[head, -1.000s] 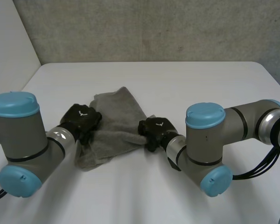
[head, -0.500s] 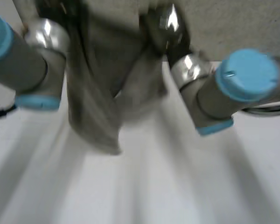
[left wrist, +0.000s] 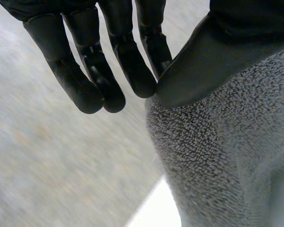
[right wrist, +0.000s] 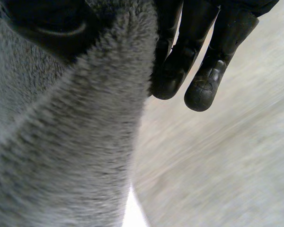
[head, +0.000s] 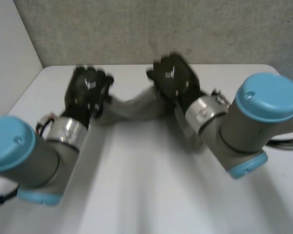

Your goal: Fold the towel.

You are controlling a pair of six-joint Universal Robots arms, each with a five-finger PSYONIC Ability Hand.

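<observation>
A grey terry towel [head: 133, 107] hangs stretched between my two hands above the far part of the white table [head: 146, 190]. My left hand [head: 88, 90] holds its left end and my right hand [head: 172, 76] its right end, both raised with their backs toward the camera. In the left wrist view the left hand [left wrist: 92, 75] pinches the towel [left wrist: 222, 161] between thumb and nearly straight fingers. In the right wrist view the towel [right wrist: 71, 142] runs between the thumb and fingers of the right hand [right wrist: 203, 61], which clamp an edge.
A grey wall [head: 185, 29] rises just behind the table's far edge, close behind both hands. A pale side wall [head: 10, 53] stands at the left. Both arms reach forward over the near half of the table.
One second ago the towel lay crumpled on the table with a hand at each side. Both hands have closed on it, lifted it and carried it away toward the far edge.
</observation>
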